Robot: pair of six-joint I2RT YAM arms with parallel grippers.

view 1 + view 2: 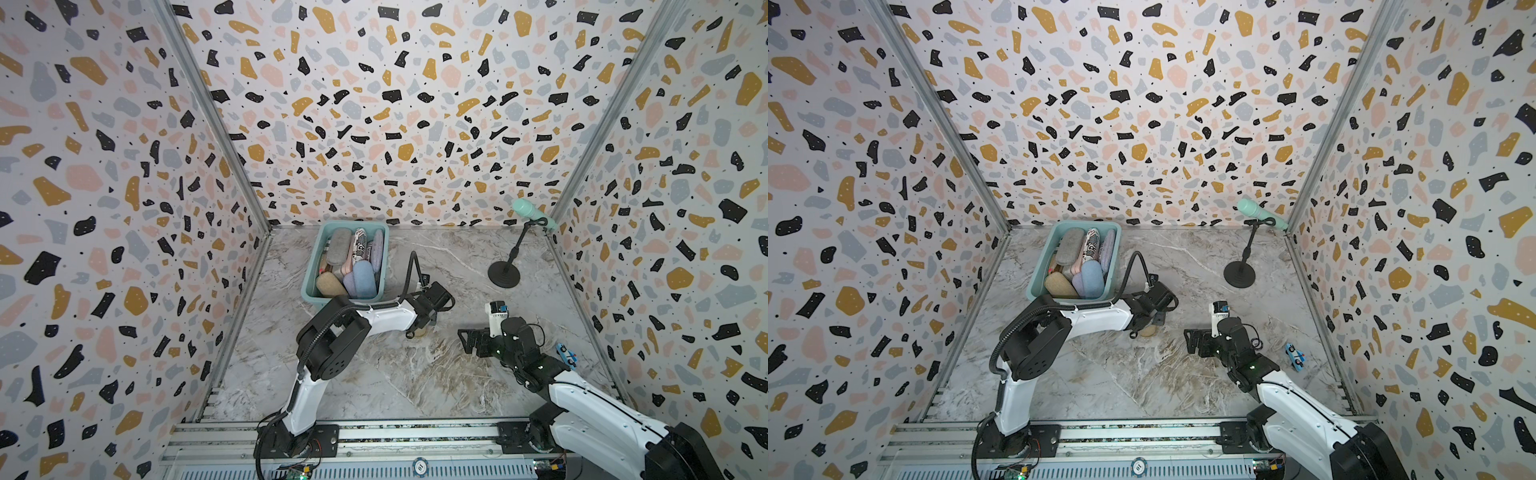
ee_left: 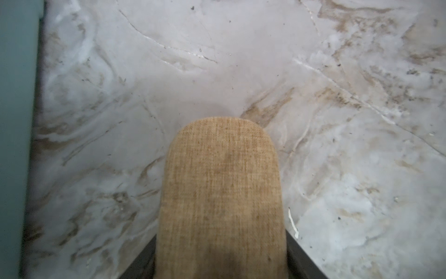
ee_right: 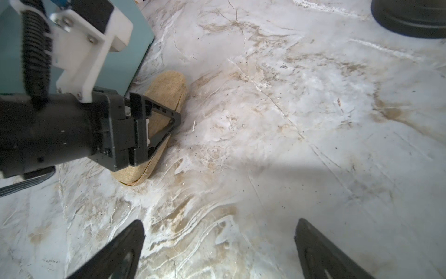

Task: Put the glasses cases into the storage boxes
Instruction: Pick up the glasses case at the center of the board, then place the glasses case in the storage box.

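The left gripper [image 3: 161,108] is closed partway across the short width of a tan case [image 2: 222,193], fingers pressed to both its sides. The case is held just off the marble table [image 1: 374,374], pointing straight out from the gripper. It is woven cloth with rounded ends. The nearly full tub [image 1: 312,266] is just beside it, farther back. The right gripper [image 3: 217,241] is wide open and empty, nearby.

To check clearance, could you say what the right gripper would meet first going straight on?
Probably the bare marble table; the right gripper tilts down, aiming just beside the tan case.
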